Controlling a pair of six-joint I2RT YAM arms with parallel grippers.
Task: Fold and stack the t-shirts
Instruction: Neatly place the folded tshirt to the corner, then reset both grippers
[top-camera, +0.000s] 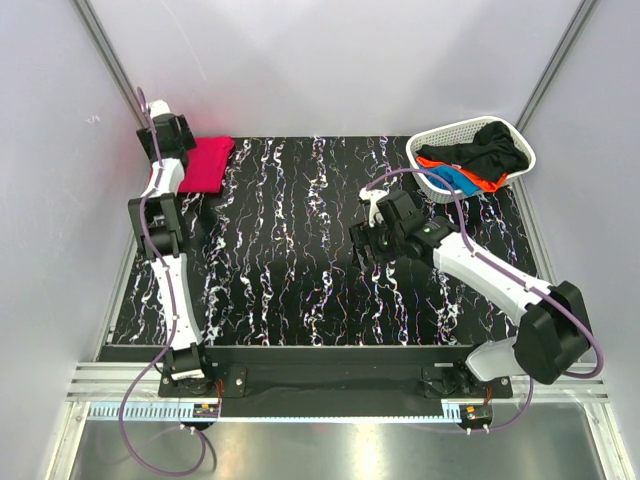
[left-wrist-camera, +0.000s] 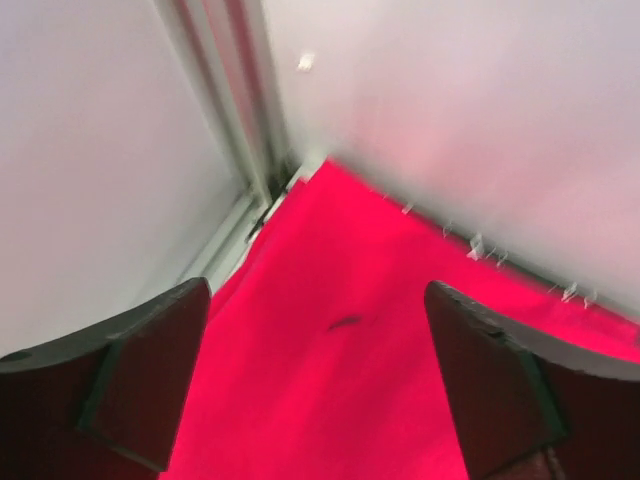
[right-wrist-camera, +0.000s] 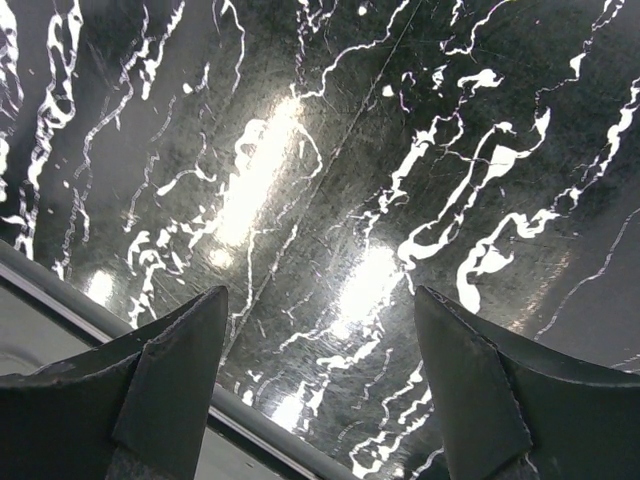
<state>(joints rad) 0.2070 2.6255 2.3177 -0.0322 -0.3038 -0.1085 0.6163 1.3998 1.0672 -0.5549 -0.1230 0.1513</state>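
The red shirt (top-camera: 207, 165) is laid folded at ten o'clock, under the spread left pincer (left-wrist-camera: 315, 375). The right pincer (right-wrist-camera: 320, 375) is spread too. Its soft, light cloth is probably best pinched at an edge.

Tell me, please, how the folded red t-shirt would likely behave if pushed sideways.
The red t-shirt looks like soft cloth, so it would probably bunch or unfold rather than slide whole. It lies flat, so rolling or tipping seems unlikely. The glossy table may let it slip a little.
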